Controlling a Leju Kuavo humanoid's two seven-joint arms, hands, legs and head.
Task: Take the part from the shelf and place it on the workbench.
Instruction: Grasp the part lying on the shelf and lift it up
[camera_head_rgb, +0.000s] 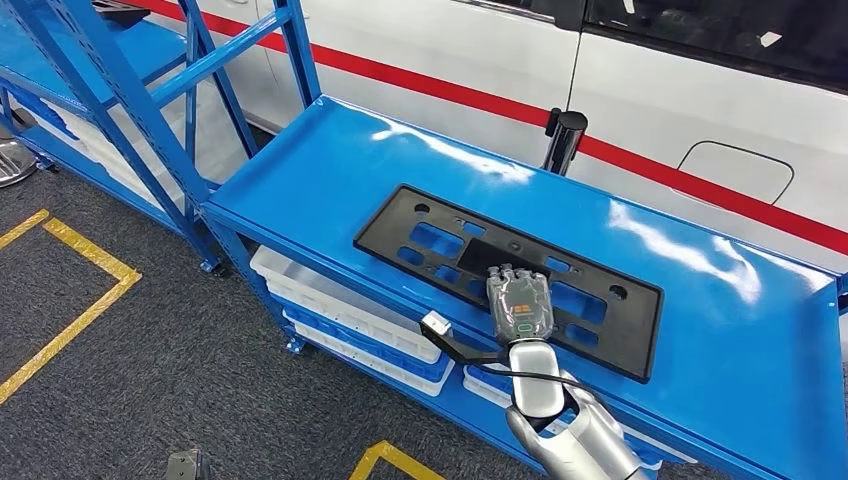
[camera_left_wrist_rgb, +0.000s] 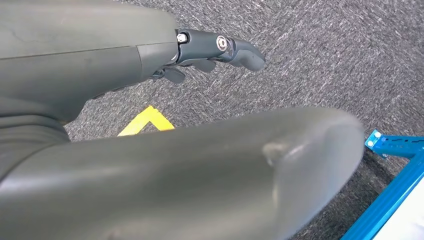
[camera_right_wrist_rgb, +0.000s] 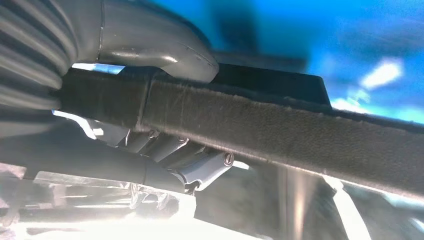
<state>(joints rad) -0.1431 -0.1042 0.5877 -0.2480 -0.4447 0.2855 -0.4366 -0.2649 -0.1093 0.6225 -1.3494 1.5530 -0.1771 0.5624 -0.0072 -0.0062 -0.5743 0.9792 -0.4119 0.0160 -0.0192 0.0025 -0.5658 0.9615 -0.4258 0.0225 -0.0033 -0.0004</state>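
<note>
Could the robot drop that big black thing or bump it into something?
It might. The right hand grips the long black part at one spot on its near edge, thumb on one side and fingers on the other, so the far ends could tip or sag as it lifts. The part is held just above the blue shelf, whose raised rim could catch it. The left hand hangs over the floor, not helping.

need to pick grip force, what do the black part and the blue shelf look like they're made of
Black part: likely moulded plastic, matte; it shows no glare, has cut-out slots, and its edge looks finely grained where the right hand grips it.
Blue shelf: probably painted sheet metal, glossy; bright reflections streak its surface and its rim is folded up.
</note>
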